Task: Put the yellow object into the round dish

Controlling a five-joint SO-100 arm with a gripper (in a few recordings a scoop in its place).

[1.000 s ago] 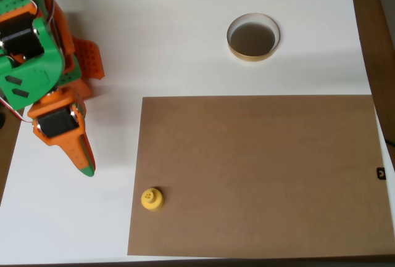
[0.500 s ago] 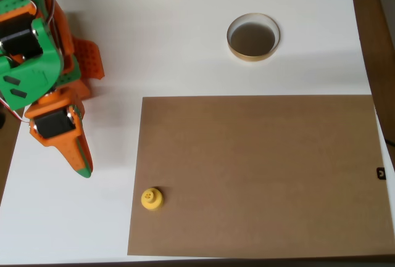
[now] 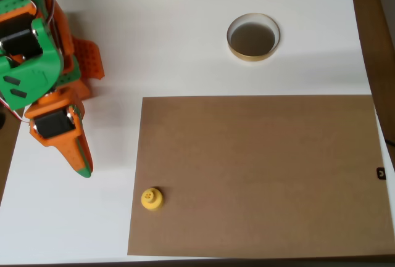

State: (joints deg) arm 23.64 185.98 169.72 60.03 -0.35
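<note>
Near the lower left corner of the brown mat [image 3: 259,174], just below and to the right of the end effector [image 3: 82,167] in the overhead view, sits the yellow object [image 3: 151,198], upright with its knob on top and its base just inside the mat's left edge. It is untouched and free on all sides. The round dish [image 3: 253,37] stands well apart from it, far up and to the right of the end effector, on the bare white surface [image 3: 173,32] beyond the mat's top edge, and it looks empty.

The task appears to be at its opening step: the reach toward the yellow object, with no grasp made yet. The next move likely calls for the green and orange arm [image 3: 31,63] to swing the end effector right and slightly down over the piece, spread the fingers wide enough to straddle the round base or the knob, and then descend.

The end effector hangs over the white surface left of the mat, holding nothing and touching neither task item. Its fingers come together in a single narrow tip, so it reads as clenched.
</note>
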